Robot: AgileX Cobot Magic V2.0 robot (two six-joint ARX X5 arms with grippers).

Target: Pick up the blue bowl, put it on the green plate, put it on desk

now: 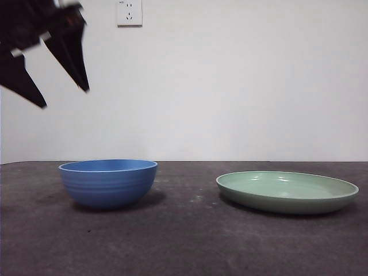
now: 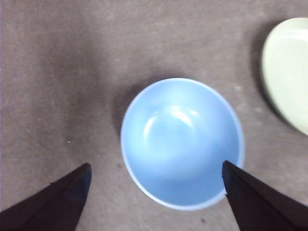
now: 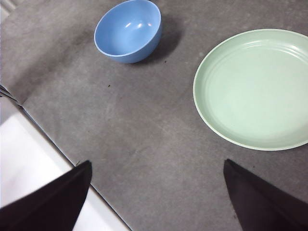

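Blue bowl (image 2: 182,143) on desk (image 1: 190,241) | left pincer (image 2: 156,166) above, wide, empty

We are looking at a plain white wall (image 1: 241,86) rising behind the tabletop, evenly lit and bare except for a white power outlet (image 1: 129,12) sitting high up near the top edge. Soft light is falling from above, casting faint shadows on the dark grey-brown matte surface, which is showing pale scuffs and specks. In the right wrist view, a white edge (image 3: 29,159) is running alongside the dark top.
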